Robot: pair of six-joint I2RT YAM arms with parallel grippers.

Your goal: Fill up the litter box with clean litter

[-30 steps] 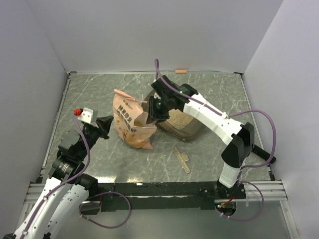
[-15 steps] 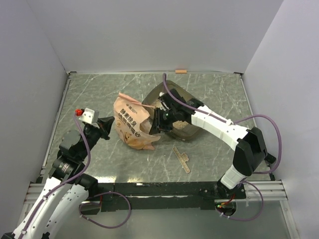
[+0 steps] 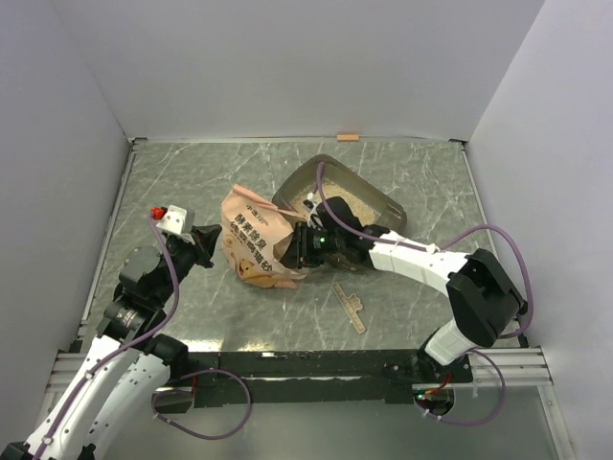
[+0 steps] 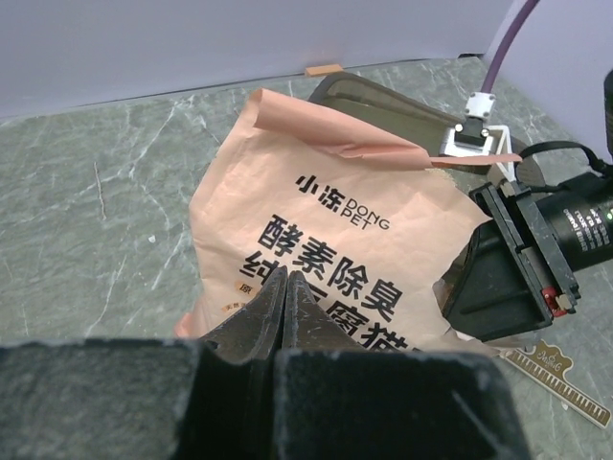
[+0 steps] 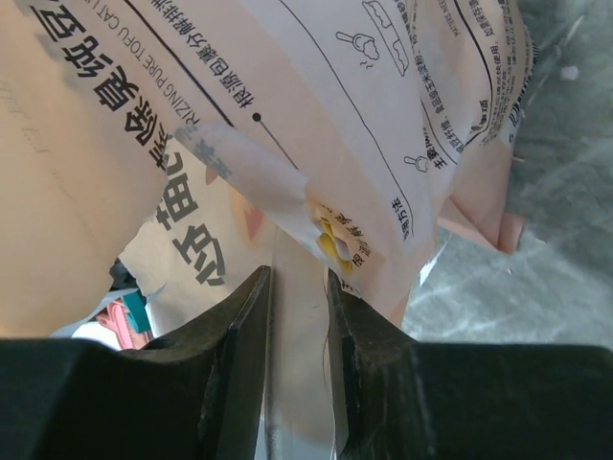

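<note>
Two tools, one orange bag [image 3: 254,240]

Between its fingers the right tool [image 5: 299,287] pinches a fold of this bag, which lies on the bench [image 3: 192,172]. Opposite, the left tool [image 4: 285,287], pressed together, points at the printed face. Just behind stands the litter box [image 3: 386,198], holding clean litter [image 3: 350,203].

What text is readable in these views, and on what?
"小冻 DONG PET": front of the crinkled orange-pink printed bag, left wrist view.
"酵素除臭": large print just below that; the next line is partly hidden.
"PURE TOFU CAT": same bag, right wrist view; the rest of the line is cut off.
Small print beside the bag's icons: too small to read.
Marks on the tan ruler-like strip: too blurred to read.
</note>
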